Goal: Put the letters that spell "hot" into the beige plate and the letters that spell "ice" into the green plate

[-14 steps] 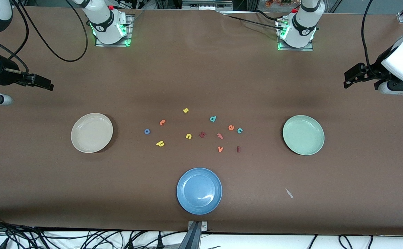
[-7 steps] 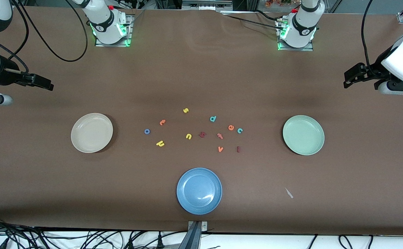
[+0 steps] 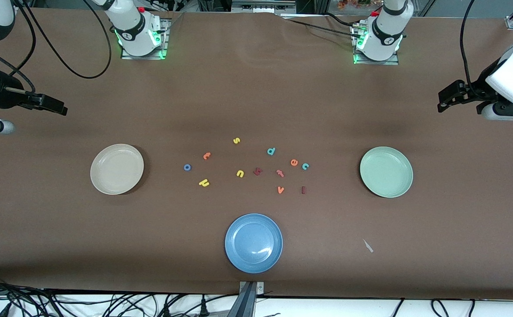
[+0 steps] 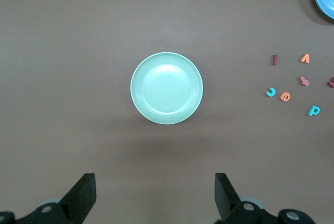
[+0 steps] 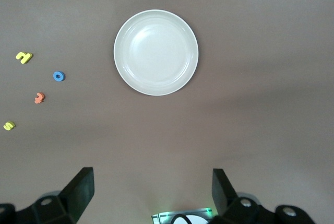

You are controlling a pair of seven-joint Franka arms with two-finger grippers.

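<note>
- Both pincers spread wide, grasping nothing: left pincer (image 4: 152, 195) above the surface by the green plate (image 3: 386, 172), right pincer (image 5: 151, 192) by the beige plate (image 3: 116, 169).
- All letters lie between those plates; yellow "h" (image 3: 204, 182), blue "o" (image 3: 187, 167), orange "t" (image 3: 207, 155) nearest beige.
- I'd descend straight, pinching one letter only.

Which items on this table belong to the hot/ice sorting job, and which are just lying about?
Job:
yellow h, blue o, orange t
dark red i, teal c, orange e
beige plate, green plate

Lying about:
blue plate
yellow s, yellow u, teal d, orange v
</note>
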